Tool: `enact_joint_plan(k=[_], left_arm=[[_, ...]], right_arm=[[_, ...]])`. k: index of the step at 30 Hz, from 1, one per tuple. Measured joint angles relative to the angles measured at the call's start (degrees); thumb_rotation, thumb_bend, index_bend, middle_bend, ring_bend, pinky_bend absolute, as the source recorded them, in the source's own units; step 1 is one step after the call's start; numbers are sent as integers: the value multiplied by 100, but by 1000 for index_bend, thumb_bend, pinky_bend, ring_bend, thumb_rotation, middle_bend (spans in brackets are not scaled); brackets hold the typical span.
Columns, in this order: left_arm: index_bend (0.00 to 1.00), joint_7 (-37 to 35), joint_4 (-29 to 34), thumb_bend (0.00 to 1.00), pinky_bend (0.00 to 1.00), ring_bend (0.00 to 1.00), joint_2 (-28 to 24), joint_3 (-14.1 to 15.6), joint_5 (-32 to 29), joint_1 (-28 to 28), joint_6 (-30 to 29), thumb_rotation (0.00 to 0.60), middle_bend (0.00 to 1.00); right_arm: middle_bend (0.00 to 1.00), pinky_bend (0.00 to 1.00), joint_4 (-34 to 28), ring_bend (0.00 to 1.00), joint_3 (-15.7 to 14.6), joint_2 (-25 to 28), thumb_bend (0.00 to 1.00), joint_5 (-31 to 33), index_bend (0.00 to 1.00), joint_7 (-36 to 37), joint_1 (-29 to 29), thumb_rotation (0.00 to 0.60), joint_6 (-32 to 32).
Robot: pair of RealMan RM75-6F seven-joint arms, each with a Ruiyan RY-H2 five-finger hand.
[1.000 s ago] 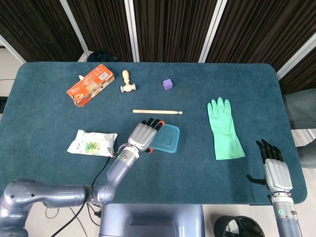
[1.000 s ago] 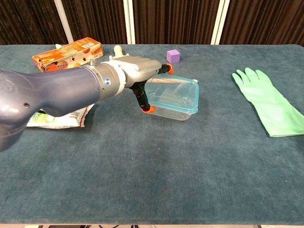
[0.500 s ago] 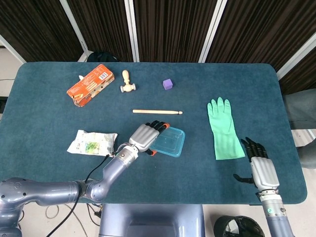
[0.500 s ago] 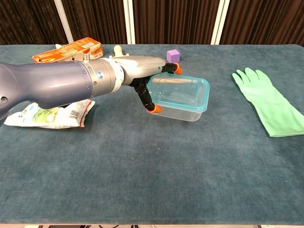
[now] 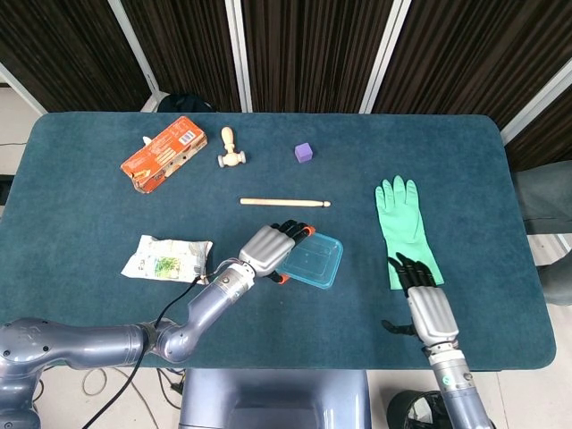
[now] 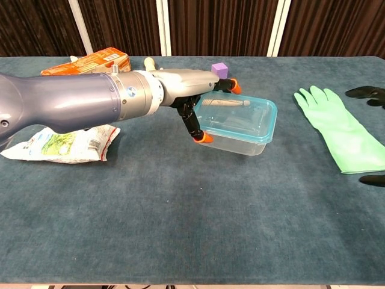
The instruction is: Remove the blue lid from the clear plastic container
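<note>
1. While clasping the left end of the clear plastic container (image 5: pixel 301 269) (image 6: pixel 237 139) with the left hand (image 5: pixel 268 250) (image 6: pixel 180 90), carrying it a little further right above the table (image 5: pixel 89 206) (image 6: pixel 180 229) than a second ago.
2. Keeping the fingers (image 6: pixel 198 129) wide around that end: thumb pressing the near wall, others reaching over the far edge.
3. Leaving the blue lid (image 5: pixel 315 257) (image 6: pixel 272 114) sitting on the container, near the middle of the table, just below the wooden stick (image 5: pixel 284 203).
4. Bringing the right hand (image 5: pixel 424 304) in from the right edge of the table toward the middle, now hovering over the lower end of the green glove (image 5: pixel 407 234) (image 6: pixel 337 129).
5. Holding its fingers (image 5: pixel 411 268) (image 6: pixel 364 91) wide and straight, gripping nothing; showing only as dark tips at the right border of the chest view, where showing not at all earlier.
6. Resting everything else on deep teal, carpet-like cloth covering the whole table.
7. Lying unmoved along the far side: an orange box (image 5: pixel 164 154) (image 6: pixel 87 62), a small wooden piece (image 5: pixel 231 152), a purple cube (image 5: pixel 304 152) (image 6: pixel 219 70).
8. Lying flat left of the arm: a crumpled snack bag (image 5: pixel 168 259) (image 6: pixel 60 144).
9. Backing the scene with dark slatted panels (image 5: pixel 313 45) divided by white posts.
</note>
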State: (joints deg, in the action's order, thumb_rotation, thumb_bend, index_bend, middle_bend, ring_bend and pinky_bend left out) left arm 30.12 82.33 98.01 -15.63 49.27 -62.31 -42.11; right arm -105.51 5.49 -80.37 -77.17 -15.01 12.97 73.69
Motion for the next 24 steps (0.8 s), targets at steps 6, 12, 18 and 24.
enact_joint_plan(k=[6,12,18,24], left_arm=[[105,-108,38,317,266,155,10,83,13,-24,-10,600,200],[105,-201,50,318,266,155,64,137,-11,-60,-12,600,200],[105,-233,69,318,266,155,124,195,7,-102,-59,600,200],[105,-266,80,318,266,155,143,218,-19,-130,-129,600,200]], right_arm=[[0,0,72,0,37,-362,108,58,0,-226,62,600,66],[0,0,79,0,184,-537,108,195,0,-347,143,600,110],[0,0,23,0,252,-682,109,295,0,-466,209,600,120],[0,0,-66,0,299,-848,109,381,0,-632,293,600,116]])
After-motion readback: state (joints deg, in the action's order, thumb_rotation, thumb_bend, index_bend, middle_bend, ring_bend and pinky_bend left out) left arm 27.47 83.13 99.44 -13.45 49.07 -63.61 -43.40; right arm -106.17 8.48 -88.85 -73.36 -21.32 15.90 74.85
